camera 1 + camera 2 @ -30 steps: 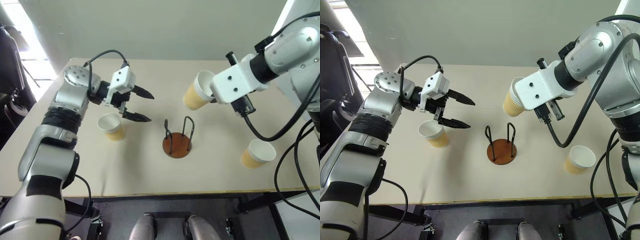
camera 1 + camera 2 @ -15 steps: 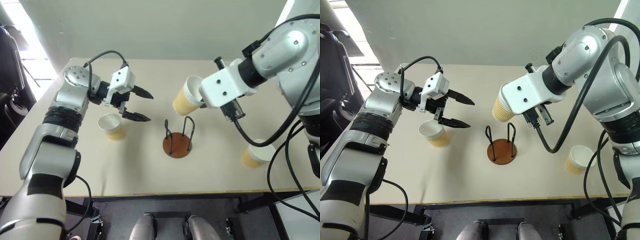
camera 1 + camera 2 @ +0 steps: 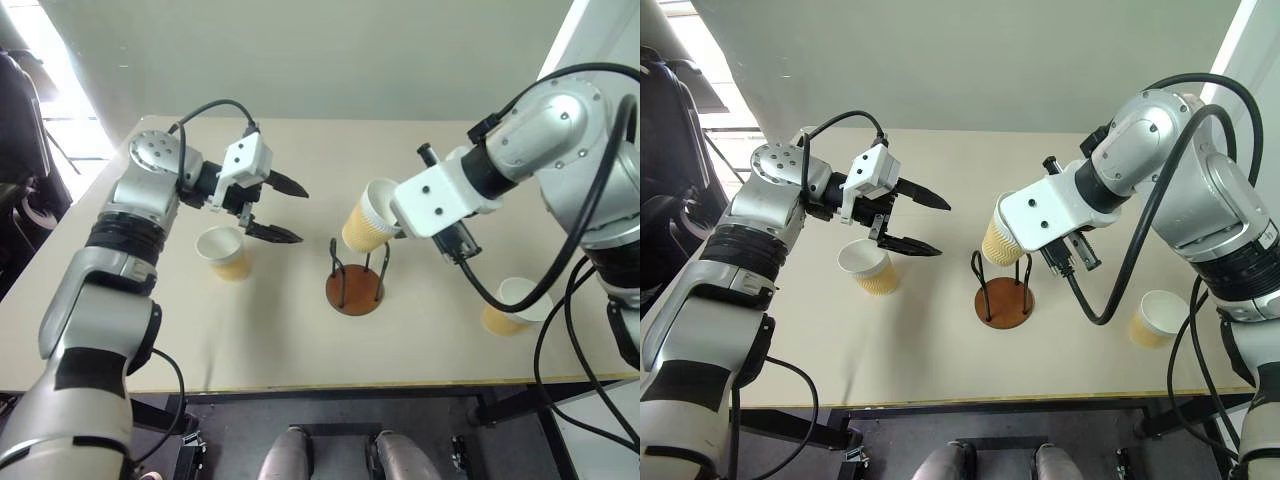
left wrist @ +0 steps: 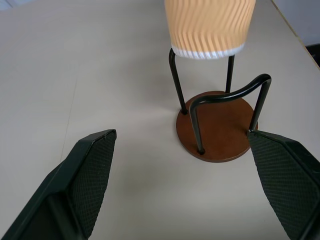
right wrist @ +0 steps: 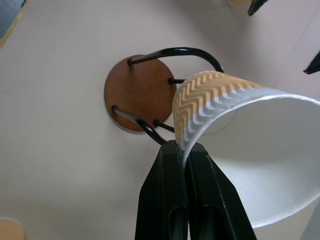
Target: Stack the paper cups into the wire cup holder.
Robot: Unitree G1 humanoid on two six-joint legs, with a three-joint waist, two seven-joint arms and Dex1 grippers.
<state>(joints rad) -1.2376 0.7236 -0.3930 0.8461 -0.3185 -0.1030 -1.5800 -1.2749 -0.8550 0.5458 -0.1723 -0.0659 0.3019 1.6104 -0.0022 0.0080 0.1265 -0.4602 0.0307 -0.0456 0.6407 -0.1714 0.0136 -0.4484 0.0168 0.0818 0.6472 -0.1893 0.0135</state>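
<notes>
My right gripper [image 5: 181, 150] is shut on the rim of a paper cup [image 3: 364, 224], pinching its wall. The cup hangs tilted, its base just above the wire loops of the wire cup holder [image 3: 354, 287], which stands at the table's middle on a round brown base. In the left wrist view the cup's ribbed base [image 4: 210, 27] sits right over the holder's loops [image 4: 220, 125]. My left gripper [image 3: 300, 215] hovers open and empty to the holder's left, pointing at it. A second paper cup [image 3: 224, 251] stands upright below the left gripper. A third [image 3: 510, 306] stands at the right.
The beige table [image 3: 270, 330] has its front edge near me and a wall behind it. A black cable from my right arm loops down near the right-hand cup. Dark furniture stands off the table's left side.
My right arm has carried the cup down and to the left, from beside the holder to just over its wire loops. The left gripper has stayed where it was, open.
</notes>
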